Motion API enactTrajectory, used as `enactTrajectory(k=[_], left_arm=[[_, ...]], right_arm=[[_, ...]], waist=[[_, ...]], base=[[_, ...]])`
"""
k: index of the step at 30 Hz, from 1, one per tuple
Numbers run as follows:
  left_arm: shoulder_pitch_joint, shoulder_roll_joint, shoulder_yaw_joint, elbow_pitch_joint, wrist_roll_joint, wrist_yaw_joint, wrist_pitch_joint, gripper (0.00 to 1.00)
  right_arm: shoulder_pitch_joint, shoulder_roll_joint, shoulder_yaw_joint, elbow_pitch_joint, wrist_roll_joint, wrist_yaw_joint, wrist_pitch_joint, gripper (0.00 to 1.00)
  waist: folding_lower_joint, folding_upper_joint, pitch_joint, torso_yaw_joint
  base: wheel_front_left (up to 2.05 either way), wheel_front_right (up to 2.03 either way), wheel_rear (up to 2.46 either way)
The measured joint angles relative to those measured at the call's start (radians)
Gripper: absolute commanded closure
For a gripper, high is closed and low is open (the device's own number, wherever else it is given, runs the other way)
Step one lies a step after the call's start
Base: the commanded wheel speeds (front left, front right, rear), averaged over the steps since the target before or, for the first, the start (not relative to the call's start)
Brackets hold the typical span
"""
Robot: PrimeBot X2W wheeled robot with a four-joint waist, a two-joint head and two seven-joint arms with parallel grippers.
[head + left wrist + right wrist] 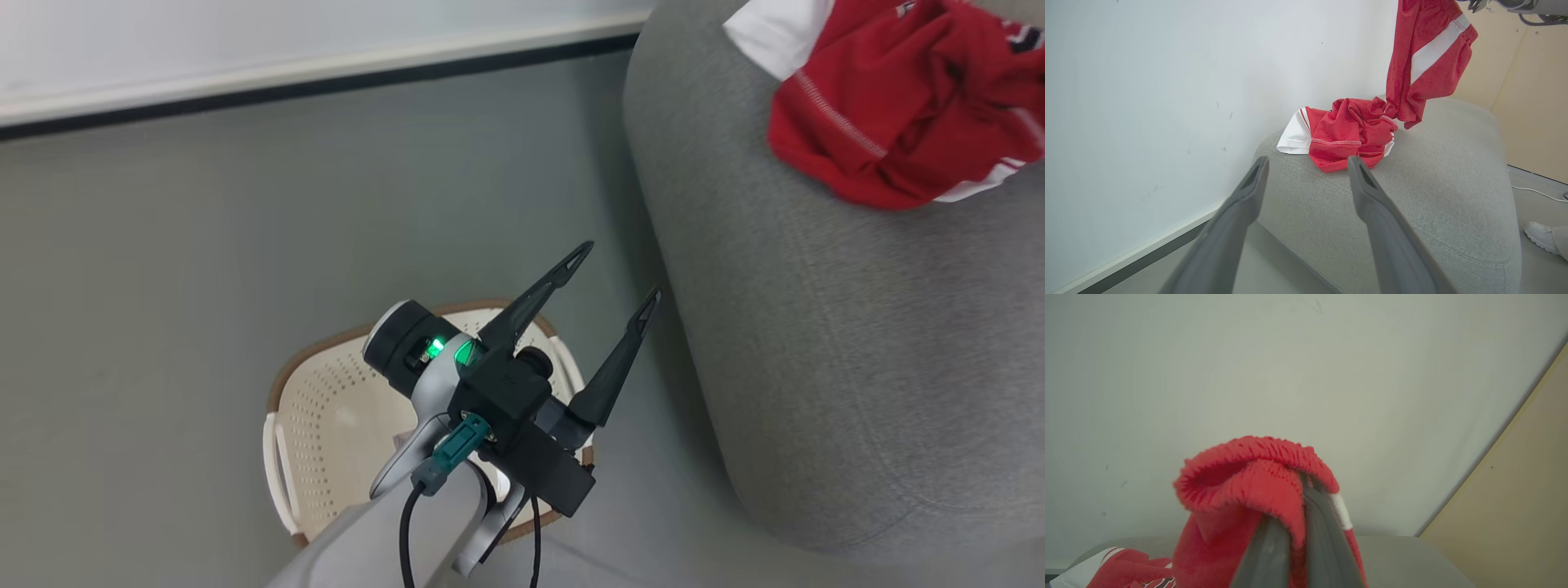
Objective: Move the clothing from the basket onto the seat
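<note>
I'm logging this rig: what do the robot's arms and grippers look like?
The left gripper has two long tapering black fingers on a black block, with a green light, teal plug and black cables; the forearm is pale grey. The right gripper has dark grey fingers.

left gripper [620, 269] raised on pale forearm [375, 539], fingers [1241, 212] spread wide, right gripper [1299, 526] pinched tight together

A plain white wall [1147, 81], lightly scuffed, meets a smooth grey floor [204, 245] along a pale skirting board [326, 65] with a dark strip beneath, and a tan panel [1535, 102] adjoins the wall.
</note>
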State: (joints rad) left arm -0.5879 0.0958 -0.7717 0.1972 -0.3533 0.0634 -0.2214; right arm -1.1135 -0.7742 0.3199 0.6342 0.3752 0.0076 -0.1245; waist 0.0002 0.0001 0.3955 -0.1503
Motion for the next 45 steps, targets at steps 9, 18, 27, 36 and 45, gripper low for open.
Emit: enactTrajectory(k=[9,18,27,36,45], left_arm=[[-0.038,0.033,0.002,-0.044,0.04,0.007,0.018,0.0],[-0.082,0.049,0.006,-0.034,0.055,0.006,0.018,0.0],[-0.084,0.054,0.006,-0.002,0.057,-0.002,0.017,0.0],[-0.073,0.05,0.026,0.062,0.034,-0.002,0.003,0.0],[-0.016,0.03,0.078,0.117,-0.021,0.011,-0.011,0.0]], right_arm=[[-0.011,0.142,0.056,0.056,-0.005,-0.003,0.008,1.0],[-0.026,0.224,0.09,0.191,-0.005,0.01,-0.04,0.6],[-0.028,0.264,0.098,0.259,0.001,0.047,-0.098,0.0],[0.026,0.305,0.131,0.272,0.001,0.074,-0.117,0.0],[0.119,0.336,0.149,0.258,-0.005,0.086,-0.125,0.0]], waist=[[0.0,0.0001,0.124,0.044],[0.0,0.0002,0.224,0.038],[-0.0001,0.0,0.207,-0.008],[-0.0002,0.0,0.125,-0.033],[-0.0004,-0.0001,0.007,-0.047]], base=[[0.0,0.0,0.0],[0.0,0.0,0.0],[0.0,0.0,0.0],[0.0,0.0,0.0],[0.0,0.0,0.0]])
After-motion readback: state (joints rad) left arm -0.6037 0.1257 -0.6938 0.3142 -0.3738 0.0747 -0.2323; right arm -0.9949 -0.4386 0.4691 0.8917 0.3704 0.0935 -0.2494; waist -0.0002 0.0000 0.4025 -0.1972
